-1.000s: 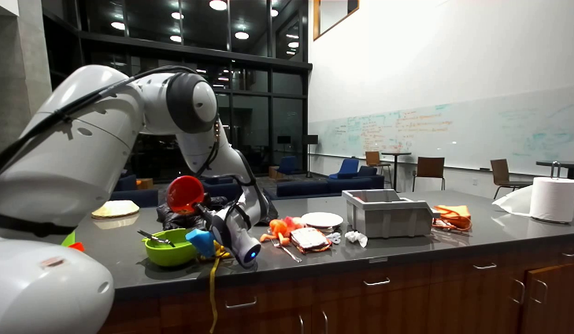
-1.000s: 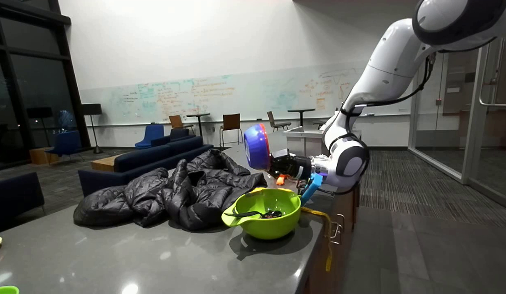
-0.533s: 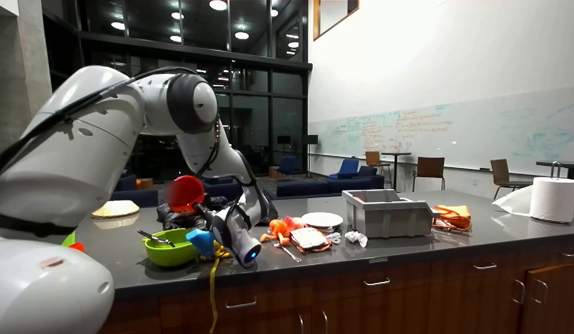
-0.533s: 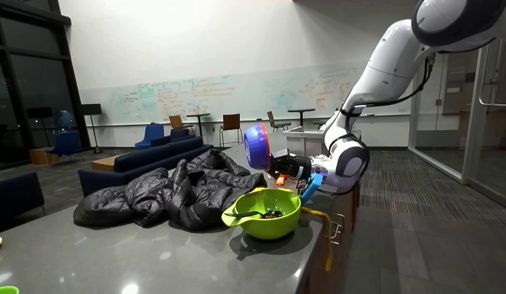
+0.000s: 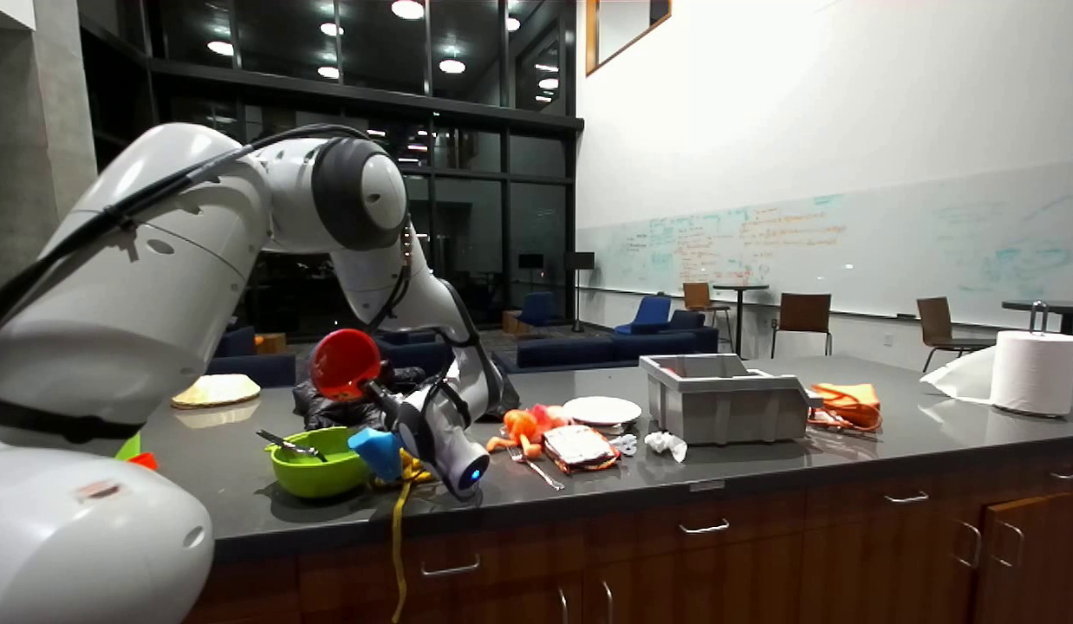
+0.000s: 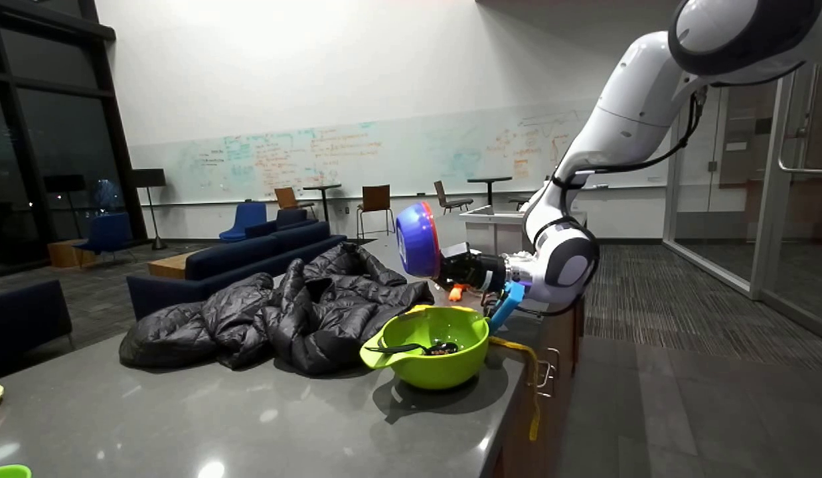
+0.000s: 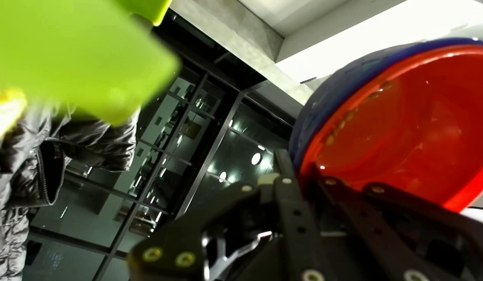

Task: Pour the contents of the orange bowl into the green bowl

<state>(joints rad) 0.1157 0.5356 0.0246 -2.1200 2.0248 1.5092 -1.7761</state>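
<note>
hand [image 7: 304, 171]: pinched tight on rim of orange bowl [image 5: 342, 357] | risk: pour may miss green bowl [image 6: 444, 372] | cause: one-edge hold could let tipped bowl swivel

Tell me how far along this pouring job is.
Done: the round red-orange plastic bowl, blue-purple outside, is lifted, its rim pinched in the black fingers. In hand: it is tipped nearly onto its side and appears above the wide lime-green plastic bowl in both exterior views. Left, likely: tipping further, since its opening faces sideways, not down; whether anything has poured out is unclear.
</note>
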